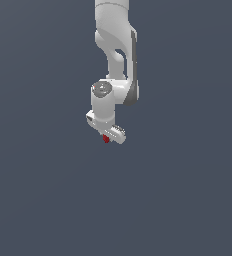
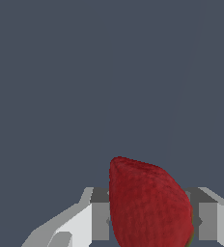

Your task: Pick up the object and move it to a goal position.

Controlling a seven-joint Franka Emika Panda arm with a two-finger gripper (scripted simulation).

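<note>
The white arm (image 1: pixel 115 55) hangs down the middle of the exterior view, and at its lower end the tool (image 1: pixel 108 136) sits narrow around a speck of red: that is the object (image 1: pixel 106 139), small against the white housing. In the wrist view the object (image 2: pixel 147 202) fills the space between the grey fingers (image 2: pixel 100 219), a dark red, strawberry-like lump, blunt end toward the camera and narrowing away from it, a sliver of green showing at its edge. One pad flanks it on each side, so the grip reads as closed on it, apparently across the body rather than the tip. The step in hand looks like the carry, and doing it well means an unchanged squeeze, a level wrist and a smooth, unhurried path, since a rounded faceted lump like this could roll or slip out under a jerk. No goal marker shows in either view, so where it must go cannot be told. No container shows either; behind everything lies a plain dark grey-blue field.
</note>
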